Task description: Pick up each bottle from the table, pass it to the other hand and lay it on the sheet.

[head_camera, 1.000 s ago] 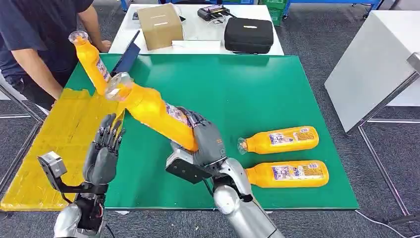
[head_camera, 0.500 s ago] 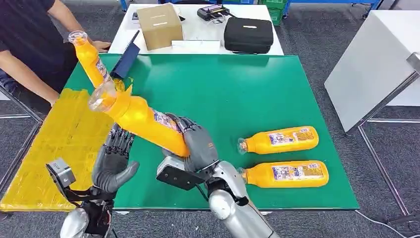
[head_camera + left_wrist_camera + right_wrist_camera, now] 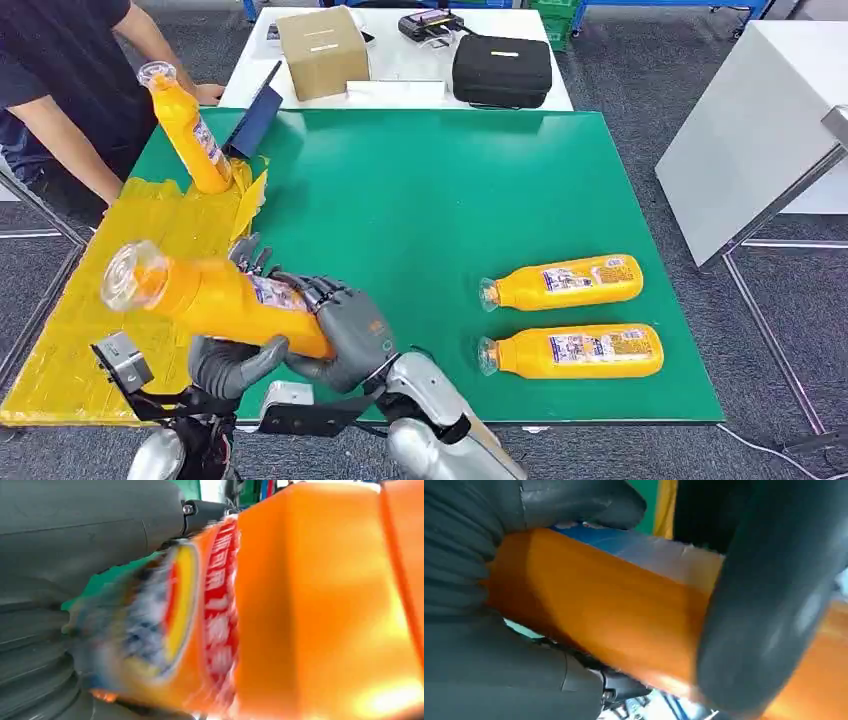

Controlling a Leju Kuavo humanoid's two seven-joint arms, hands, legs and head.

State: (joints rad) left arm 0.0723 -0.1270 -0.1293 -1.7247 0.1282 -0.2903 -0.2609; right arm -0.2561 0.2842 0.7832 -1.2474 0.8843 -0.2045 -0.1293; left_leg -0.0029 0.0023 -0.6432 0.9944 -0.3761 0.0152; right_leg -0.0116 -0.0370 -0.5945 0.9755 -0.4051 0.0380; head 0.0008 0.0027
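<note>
Green felt-topped table (image 3: 450, 200), with a yellow ribbed sheet (image 3: 130, 270) laid over its left edge. A white side table (image 3: 400, 60) sits beyond the far edge and carries a brown cardboard box (image 3: 322, 50) and a black zip case (image 3: 502, 70). A person in a dark shirt (image 3: 60, 90) stands at far left.

The held orange plastic juice bottle (image 3: 215, 298) is in the air at near left, tilted, cap end higher and pointing left over the sheet's near part. The right hand (image 3: 345, 335) is clenched around its base end. The left hand (image 3: 235, 362) is under the mid-body, thumb curling up against it. The left hand's grasp is not closed. The wrist views show grey fingers against the orange body and label.

Step in hand looks like the handover, right to left. Doing it well: left hand should wrap fully on the label zone before the right lets go. The smooth bottle could roll, so it should be kept steady.

A second orange bottle (image 3: 185, 125) stands upright on the sheet's far end. Two more orange bottles (image 3: 565, 282) (image 3: 575, 351) lie side by side at right on the table, caps pointing left, slightly apart, not yet picked.

Bottle look: squarish orange body, clear wide cap, white-red-blue label band.
</note>
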